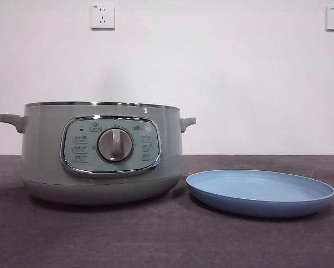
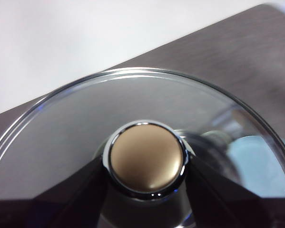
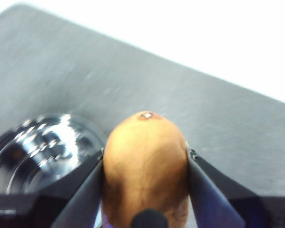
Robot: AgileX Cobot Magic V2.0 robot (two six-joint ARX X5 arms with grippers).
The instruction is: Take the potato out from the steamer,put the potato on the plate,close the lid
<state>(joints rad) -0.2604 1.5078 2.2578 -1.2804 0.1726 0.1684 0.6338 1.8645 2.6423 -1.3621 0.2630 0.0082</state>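
No brand or legible writing shows; the steamer panel carries only small icons, too fine to read, around its dial. The steamer stands open on the dark table, with the empty plate just beside it. Two wall sockets sit high on the white wall. The left gripper is clamped on the knob of the lid, held aloft. The right gripper grips the potato above the table, the steamer's shiny bowl close by.
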